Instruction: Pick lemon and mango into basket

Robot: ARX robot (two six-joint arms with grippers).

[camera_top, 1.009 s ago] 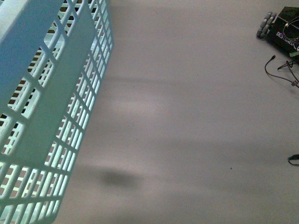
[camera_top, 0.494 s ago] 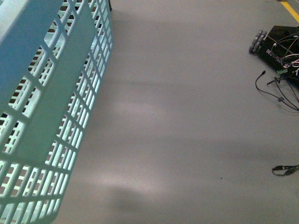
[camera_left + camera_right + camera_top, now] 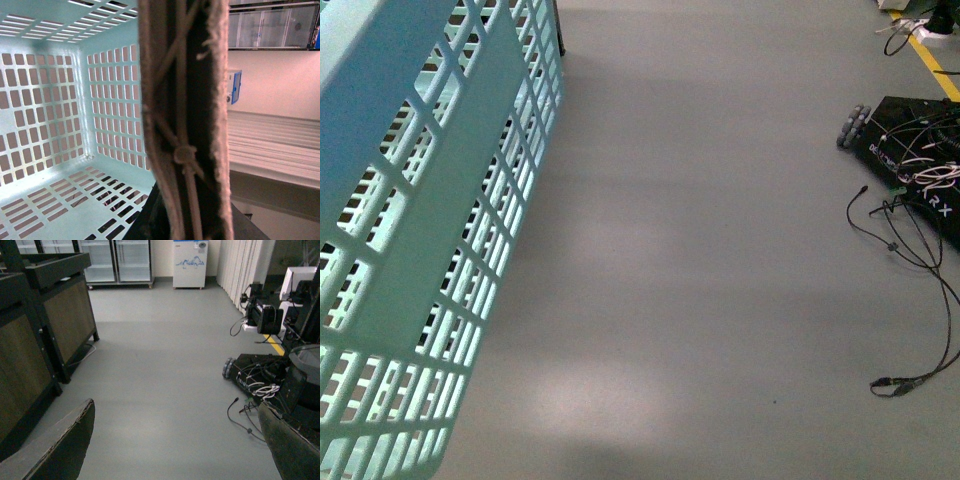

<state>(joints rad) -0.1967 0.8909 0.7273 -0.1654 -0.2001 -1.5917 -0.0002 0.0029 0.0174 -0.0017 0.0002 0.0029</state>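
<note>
The turquoise basket [image 3: 420,250] fills the left of the front view, with grey floor [image 3: 700,250] to its right. The left gripper [image 3: 186,125] shows one dark, frayed pad against the basket's slotted inside; how its jaws stand cannot be told. The right gripper [image 3: 176,407] has its jaws wide apart, holding nothing, over the floor near a black wheeled base [image 3: 252,375].

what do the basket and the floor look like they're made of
The basket looks like moulded plastic, light turquoise, smooth with a slight sheen; the even slotted grid in its walls suggests this. The floor looks like coated concrete or vinyl, grey and semi-matte. It is seamless with soft patches of reflected light, and the pictures do not show which of the two it is.
</note>
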